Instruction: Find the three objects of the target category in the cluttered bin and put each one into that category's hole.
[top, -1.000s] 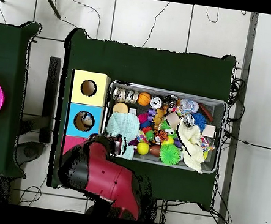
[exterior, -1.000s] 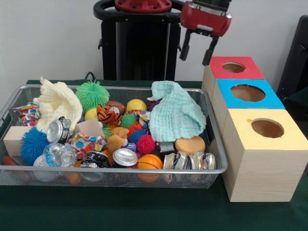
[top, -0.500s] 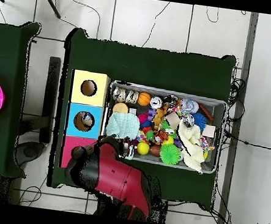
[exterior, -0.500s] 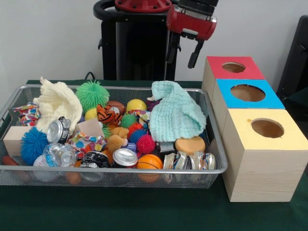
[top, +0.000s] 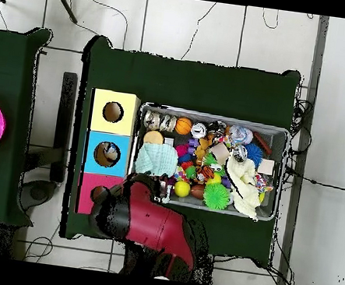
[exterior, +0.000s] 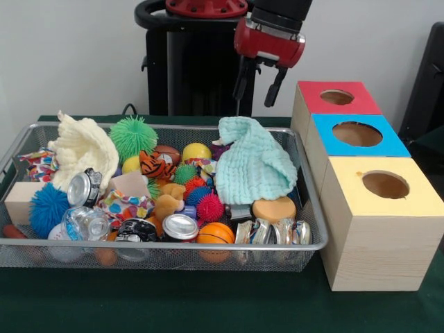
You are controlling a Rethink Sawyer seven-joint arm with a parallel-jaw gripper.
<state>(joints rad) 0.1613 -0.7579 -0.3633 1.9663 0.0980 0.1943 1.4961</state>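
One water bottle [exterior: 82, 223] is seen lying at the bin's [exterior: 173, 245] front-left corner, beside a silver can [exterior: 84, 187]. The red-topped box's hole [exterior: 337, 96] is uncovered. The gripper [exterior: 258, 78] is held above the bin's far rim, fingers spread, nothing held, over the mint cloth [exterior: 254, 165].

bin [exterior: 21, 149]: silver wire mesh, metal rim, slight sheen. Boxes: pale raw wood [exterior: 371, 250], matt, painted tops; red top [exterior: 361, 100] flat, non-glossy. Water bottle [exterior: 83, 223]: clear crinkled plastic, glossy. Drink can [exterior: 180, 227]: shiny bare metal. Mint cloth [exterior: 253, 163] and cream cloth [exterior: 82, 147]: waffle-knit, soft, matt. Green ball [exterior: 133, 136]: rubbery spikes. Surface [exterior: 173, 302]: dark green cloth, matt. Tool [exterior: 258, 78]: glossy red shell, black matt fingers.
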